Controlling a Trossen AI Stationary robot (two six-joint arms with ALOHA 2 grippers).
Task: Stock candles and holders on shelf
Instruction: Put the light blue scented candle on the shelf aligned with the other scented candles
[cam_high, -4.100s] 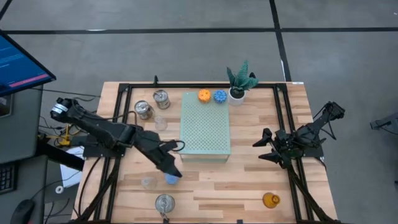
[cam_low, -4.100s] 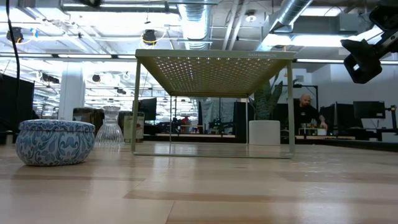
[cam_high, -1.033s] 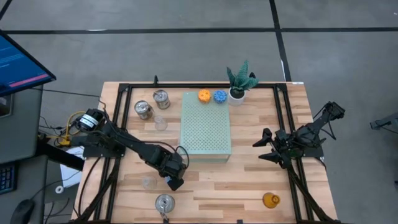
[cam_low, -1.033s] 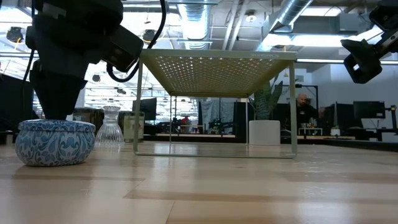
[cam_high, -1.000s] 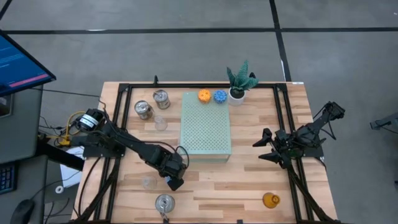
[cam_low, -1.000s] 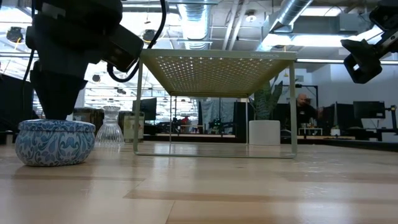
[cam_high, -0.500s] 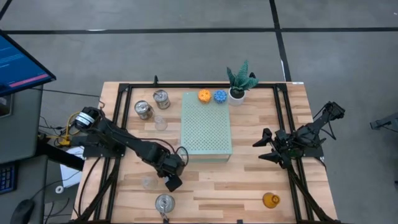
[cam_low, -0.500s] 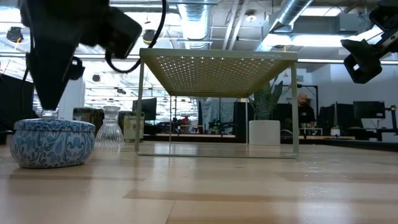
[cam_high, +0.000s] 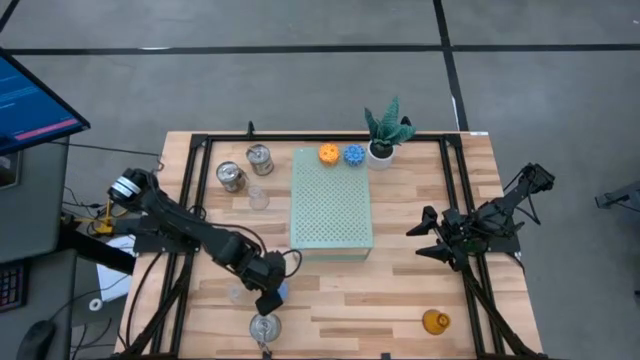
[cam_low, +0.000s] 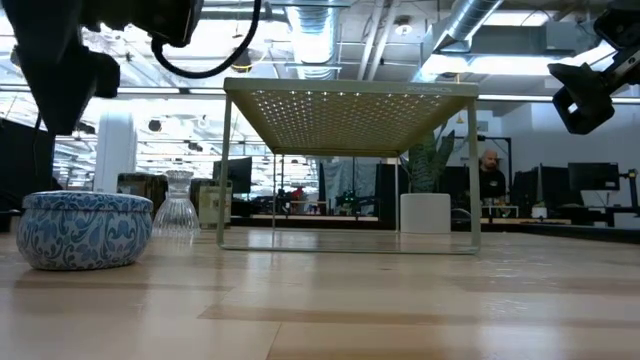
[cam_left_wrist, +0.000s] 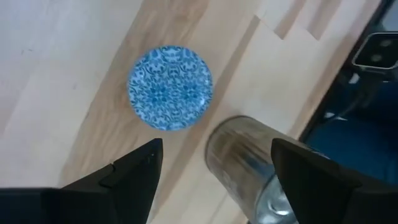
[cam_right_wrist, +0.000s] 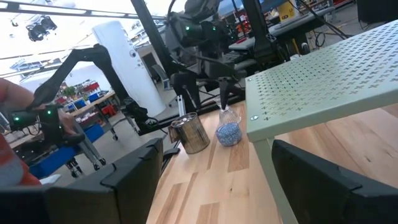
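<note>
Left wrist view: left gripper (cam_left_wrist: 211, 163) spread wide, empty, above a blue candle (cam_left_wrist: 170, 88) beside a silver tin (cam_left_wrist: 249, 158) — right gripper (cam_high: 428, 238) parked beside the shelf (cam_high: 331, 200), fingers parted, holding nothing.

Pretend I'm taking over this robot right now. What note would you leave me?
Left gripper: open and empty, hovering over the blue candle, which lies on the table's near-left part beside a silver tin and a clear cup.
Right gripper: open and empty, parked to the right of the shelf.
Done: the orange candle and the second blue candle sit at the shelf's far edge.
Left: the blue candle, the silver tin, the second tin and third tin at far left, both clear cups (second clear cup), and the amber cup at near right.
</note>
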